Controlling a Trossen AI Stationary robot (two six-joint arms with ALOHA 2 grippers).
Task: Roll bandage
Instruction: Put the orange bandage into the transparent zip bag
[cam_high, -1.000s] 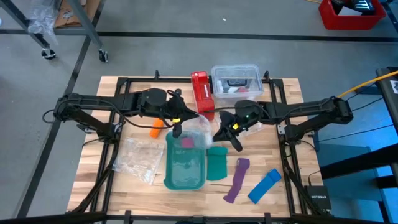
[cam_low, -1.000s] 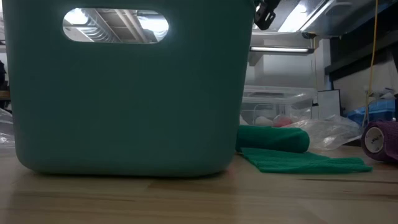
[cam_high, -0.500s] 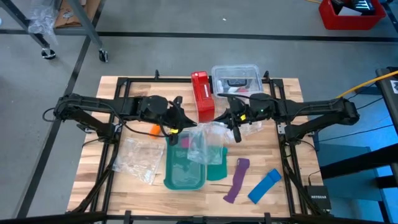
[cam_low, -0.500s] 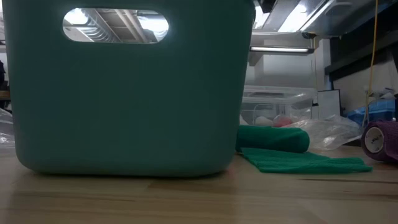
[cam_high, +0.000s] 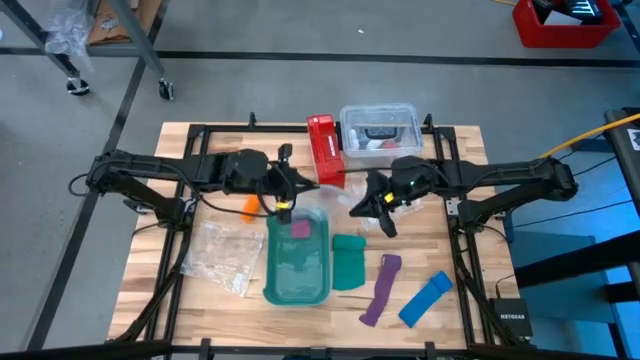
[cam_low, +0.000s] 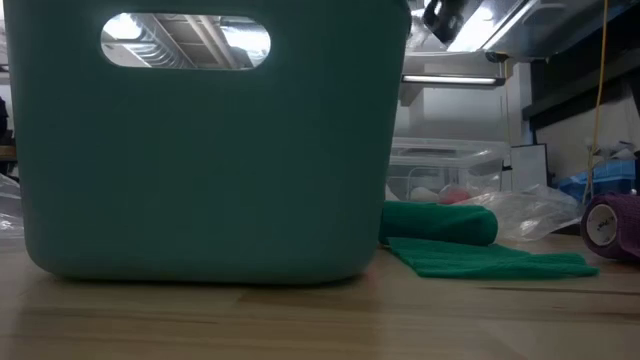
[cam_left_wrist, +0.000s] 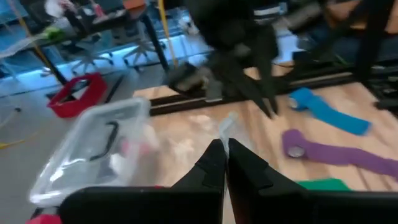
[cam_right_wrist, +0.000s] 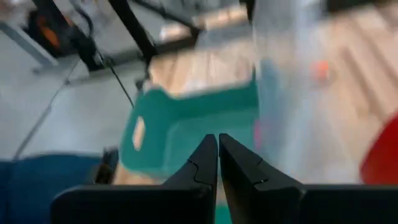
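Note:
The orange bandage (cam_high: 249, 208) lies flat on the table, left of my left gripper (cam_high: 285, 207) and untouched. That gripper hovers over the far end of a teal bin (cam_high: 297, 270), shut on a clear plastic bag (cam_high: 315, 200). The bag shows as a thin film (cam_left_wrist: 226, 121) at the fingertips. My right gripper (cam_high: 383, 225) hangs shut right of the bin, above the table. In the right wrist view the clear film (cam_right_wrist: 283, 81) hangs ahead of that gripper (cam_right_wrist: 217, 140), and nothing shows between its fingertips. My left gripper pinches an edge of the clear bag (cam_left_wrist: 226, 121) between its two fingertips, coming in nearly level from the table's left. The bag hangs slack, clear of the table, over the bin's far end. My right gripper: I cannot tell whether it touches the bag.
A red box (cam_high: 324, 152) and a clear lidded container (cam_high: 380, 128) stand at the far edge. A green cloth (cam_high: 350, 262), a purple strip (cam_high: 380, 290) and a blue strip (cam_high: 425, 298) lie right of the bin. Crumpled clear bags (cam_high: 220, 255) lie to its left. Something pink (cam_high: 299, 229) lies in the bin.
The clear bag spread wide over the bin's far end half a second ago and now hangs narrow between the grippers. My left gripper has rolled about its own axis in place. My right gripper has drawn back slightly toward the table's right edge.

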